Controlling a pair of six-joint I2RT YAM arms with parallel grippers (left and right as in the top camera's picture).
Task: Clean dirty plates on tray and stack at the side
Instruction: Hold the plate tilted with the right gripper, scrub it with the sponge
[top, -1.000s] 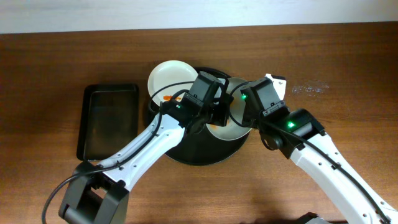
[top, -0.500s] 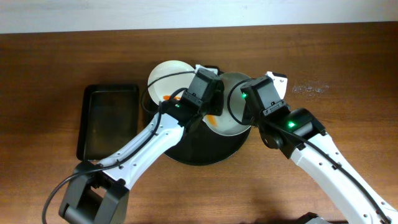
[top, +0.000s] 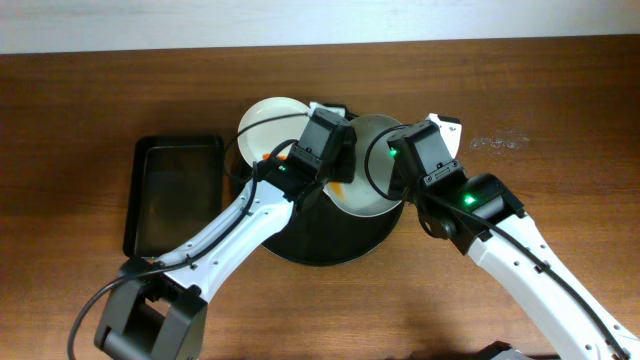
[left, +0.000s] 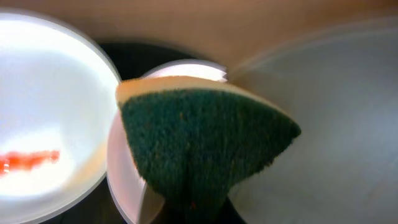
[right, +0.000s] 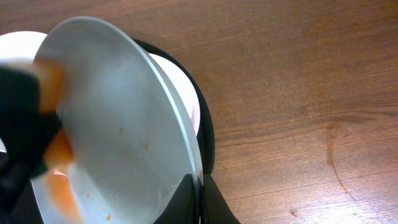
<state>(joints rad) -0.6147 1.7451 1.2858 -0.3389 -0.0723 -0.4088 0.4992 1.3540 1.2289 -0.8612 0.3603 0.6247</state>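
the right gripper is pinched on the rim of the held plate at its 3 o'clock edge. the plate is tipped steeply on edge above the round black tray. orange sauce streaks its face toward 8 o'clock, with a few specks near the middle.

the left gripper carries a green sponge. the fingers barely show, but the sponge is creased at its base, so it reads as clamped. its soft side meets the held plate's face at 9 o'clock.

under both, a third plate lies flat on the tray. further off, at the tray's 11 o'clock, the smeared plate overhangs the rim, its orange streak unwiped. a rectangular black tray sits on the table, well apart at 9 o'clock.

the step in hand is probably wiping the first plate, and none is stacked aside yet. the next move calls for the sponge to sweep down through the 8 o'clock streak while the right pinch holds against the push. a one-edge grip could let the plate swing.

against a second ago, the left gripper has shifted toward 11 o'clock, baring an orange patch on the held plate. the held plate sits slightly further toward 12 o'clock. the other plates and both trays lie as they did.
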